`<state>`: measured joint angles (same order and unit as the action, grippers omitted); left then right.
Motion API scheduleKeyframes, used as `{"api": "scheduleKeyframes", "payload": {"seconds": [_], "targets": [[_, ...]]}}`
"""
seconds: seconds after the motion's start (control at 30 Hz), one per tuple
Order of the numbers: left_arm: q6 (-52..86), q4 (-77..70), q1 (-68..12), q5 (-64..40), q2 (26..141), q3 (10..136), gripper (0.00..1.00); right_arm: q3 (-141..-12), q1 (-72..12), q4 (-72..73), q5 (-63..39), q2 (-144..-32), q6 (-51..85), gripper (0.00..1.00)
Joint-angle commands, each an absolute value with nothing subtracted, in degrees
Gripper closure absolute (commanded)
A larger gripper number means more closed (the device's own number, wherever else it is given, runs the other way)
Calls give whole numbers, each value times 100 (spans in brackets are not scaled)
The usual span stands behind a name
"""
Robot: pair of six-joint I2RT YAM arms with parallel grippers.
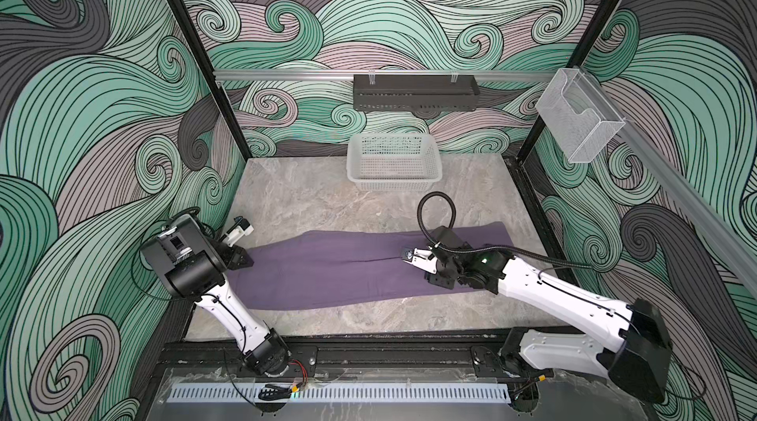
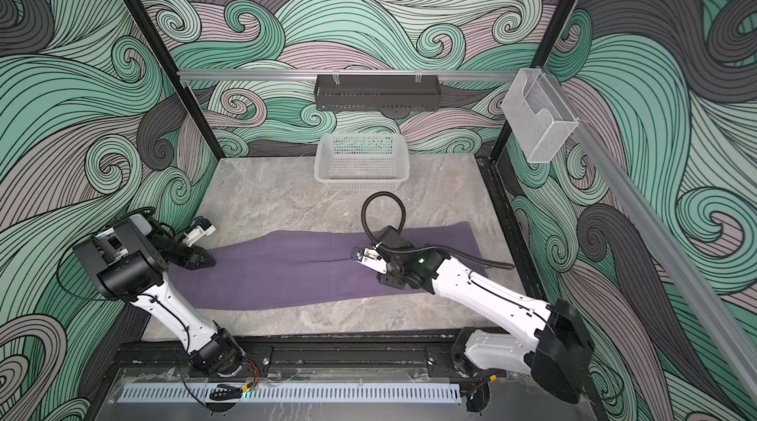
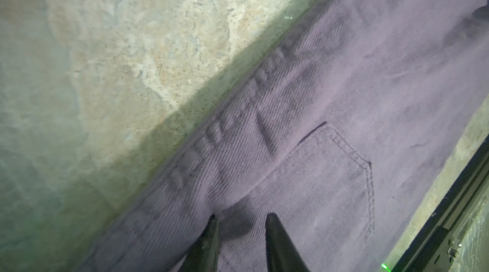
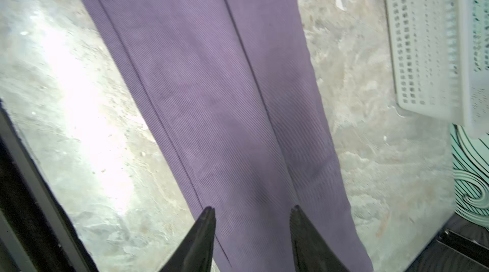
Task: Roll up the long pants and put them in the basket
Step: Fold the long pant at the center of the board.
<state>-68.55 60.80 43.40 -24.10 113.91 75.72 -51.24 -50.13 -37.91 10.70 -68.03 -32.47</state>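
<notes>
The long pants lie spread flat across the table, dusty purple, waist at the left and leg ends at the right. My left gripper is low over the waist end. In the left wrist view the left gripper is open, its tips a short way apart on the pants, between the waistband and a back pocket. My right gripper hovers over the legs. In the right wrist view this gripper is open above the pants, holding nothing.
A white mesh basket stands at the back of the table. A black rack hangs on the back wall and a clear holder on the right rail. A black frame rail runs along the front edge.
</notes>
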Motion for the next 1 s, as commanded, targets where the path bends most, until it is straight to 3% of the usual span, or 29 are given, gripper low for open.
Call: {"api": "scheduleKeyframes", "payload": {"seconds": [0.0, 0.17, 0.4, 0.63, 0.77, 0.97], "targets": [[-6761, 5637, 4329, -2469, 11532, 7550, 68, -4933, -5036, -3995, 1013, -6732, -3352, 50], [-6661, 5677, 4276, -2472, 11620, 7508, 68, -4911, -5153, -4113, 322, -7208, -2888, 51], [-6698, 5614, 4263, -2244, 11617, 7455, 69, -4524, -5352, -3586, 401, -7943, -2801, 50], [-6737, 5464, 4266, -2065, 11624, 7292, 69, -4317, -5359, -3027, 870, -8153, -2764, 57], [-6693, 5605, 4267, -2092, 11768, 7380, 69, -4406, -5360, -2979, 1083, -8376, -2686, 68], [-6682, 5517, 4271, -2035, 11811, 7363, 69, -4497, -5361, -2923, 1012, -8662, -2698, 70]]}}
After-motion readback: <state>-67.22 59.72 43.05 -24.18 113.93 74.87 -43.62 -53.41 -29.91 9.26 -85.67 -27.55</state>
